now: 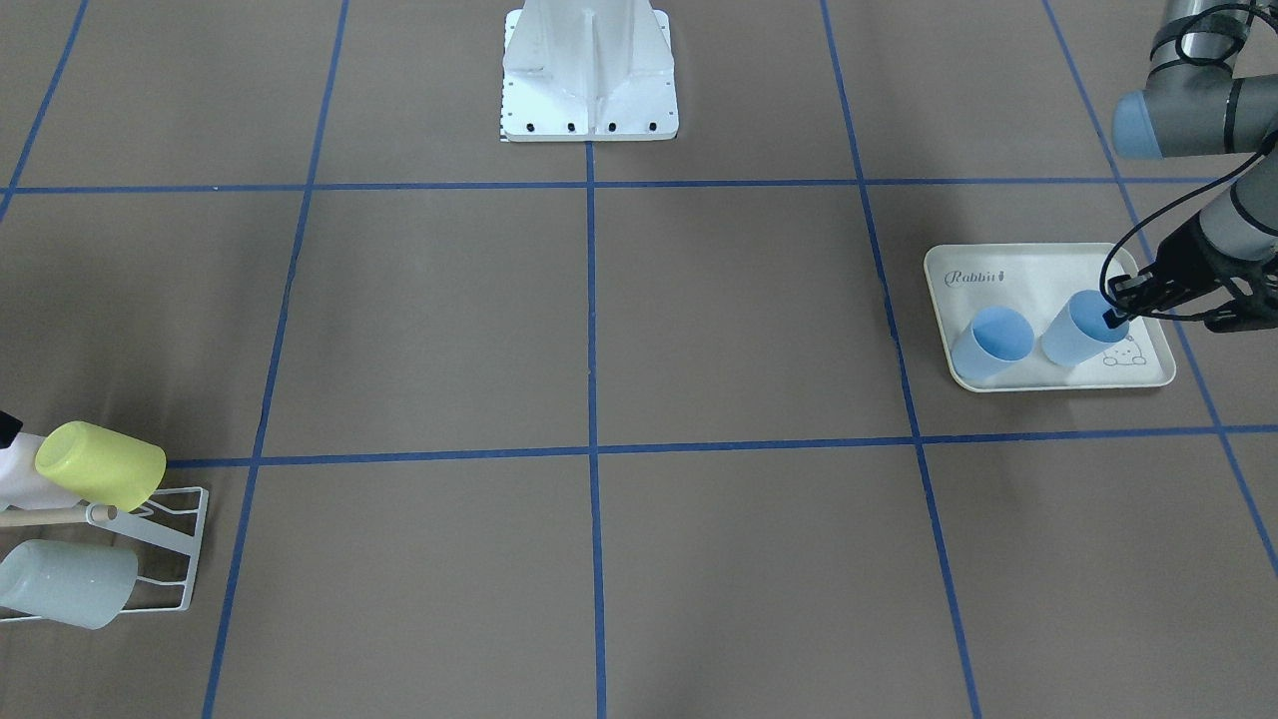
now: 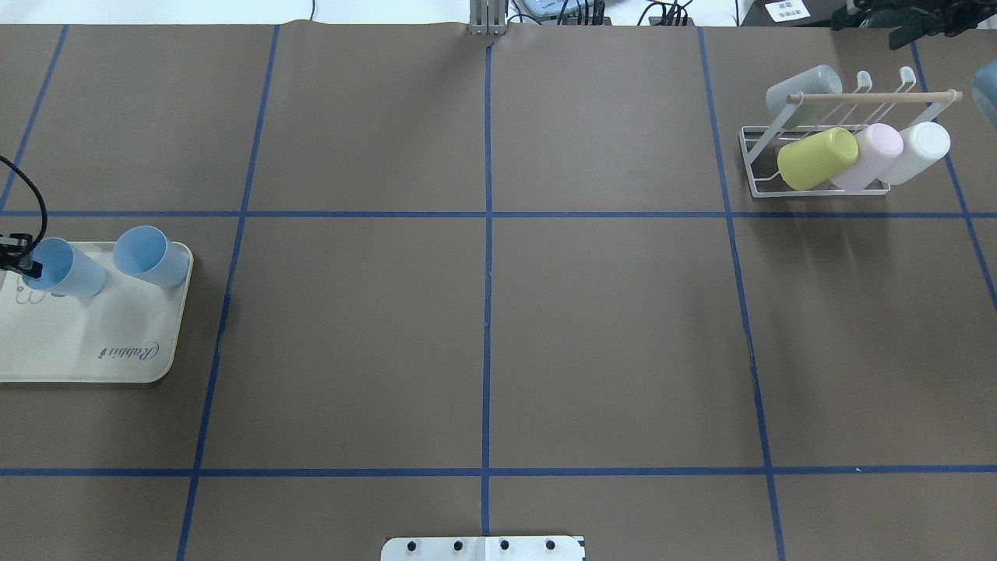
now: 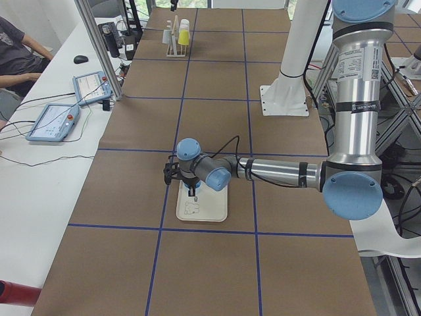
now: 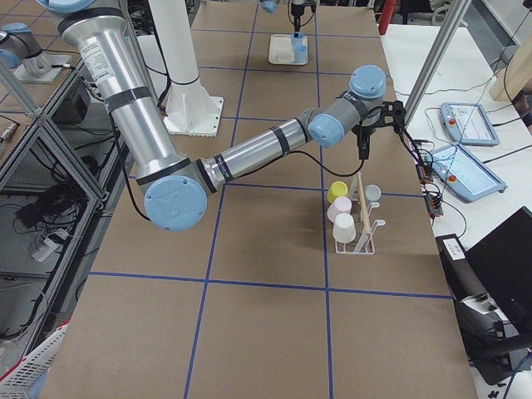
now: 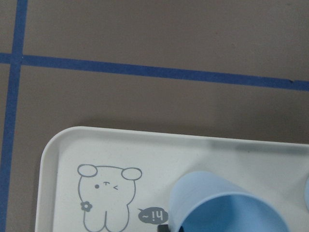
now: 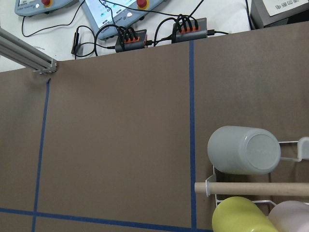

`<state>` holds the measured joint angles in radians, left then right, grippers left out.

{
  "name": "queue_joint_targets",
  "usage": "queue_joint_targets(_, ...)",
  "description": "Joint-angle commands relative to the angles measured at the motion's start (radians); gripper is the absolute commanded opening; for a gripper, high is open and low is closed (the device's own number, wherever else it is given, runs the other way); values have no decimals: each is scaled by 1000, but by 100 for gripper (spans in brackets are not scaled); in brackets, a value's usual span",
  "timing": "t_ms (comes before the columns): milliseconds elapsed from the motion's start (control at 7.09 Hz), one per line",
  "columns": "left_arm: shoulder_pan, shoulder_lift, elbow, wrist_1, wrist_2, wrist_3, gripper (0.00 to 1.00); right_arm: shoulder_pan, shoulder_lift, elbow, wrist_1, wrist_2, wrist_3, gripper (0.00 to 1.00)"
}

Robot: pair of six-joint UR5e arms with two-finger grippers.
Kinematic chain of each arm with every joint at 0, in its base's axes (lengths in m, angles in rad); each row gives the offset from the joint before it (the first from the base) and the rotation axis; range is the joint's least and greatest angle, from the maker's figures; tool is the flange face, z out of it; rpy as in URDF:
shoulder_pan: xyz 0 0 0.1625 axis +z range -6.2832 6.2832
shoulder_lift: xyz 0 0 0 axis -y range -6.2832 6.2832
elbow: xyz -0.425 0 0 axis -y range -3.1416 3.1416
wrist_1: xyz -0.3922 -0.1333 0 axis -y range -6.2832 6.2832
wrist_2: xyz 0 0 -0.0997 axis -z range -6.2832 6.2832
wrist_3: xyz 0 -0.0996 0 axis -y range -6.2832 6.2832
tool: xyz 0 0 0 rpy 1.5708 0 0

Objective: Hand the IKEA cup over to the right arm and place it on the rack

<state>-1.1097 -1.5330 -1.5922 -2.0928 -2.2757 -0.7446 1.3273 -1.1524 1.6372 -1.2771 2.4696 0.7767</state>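
This is a robotics lab. The brown counter (image 2: 607, 335) is marked into squares with blue tape (image 2: 487, 312), and a white side desk (image 3: 26, 197) carries teach pendants (image 3: 54, 120) beside aluminium framing (image 3: 99, 46). A person (image 3: 16, 52) sits there.

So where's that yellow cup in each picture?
Front-facing: yellow cup, bottom left.
Overhead: cup, upper right.
Exterior left: cup, far top.
Exterior right: cup, right of centre.
Left wrist: not in it.
Right wrist: cup, bottom edge.
Landmark: the rack holding it.
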Motion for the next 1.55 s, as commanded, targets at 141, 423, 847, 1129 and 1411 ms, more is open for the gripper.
queue_joint_targets(141,-88,4,-55,29,-78,7,0,-63,-3,16,12,-38,77,99)
queue_joint_targets(423,-159,-30,-244,301,-124,-13,0,-144,-6,96,13,-150,230,99)
queue_joint_targets(847,-153,-119,-328,257,-139,-369,0,-250,-7,182,80,-169,439,99)
queue_joint_targets(1129,-71,-136,-321,-38,-137,-709,0,-330,-33,191,271,-194,643,99)
queue_joint_targets(1411,-10,-197,-269,-311,-125,-972,0,-394,-55,190,428,-216,761,99)
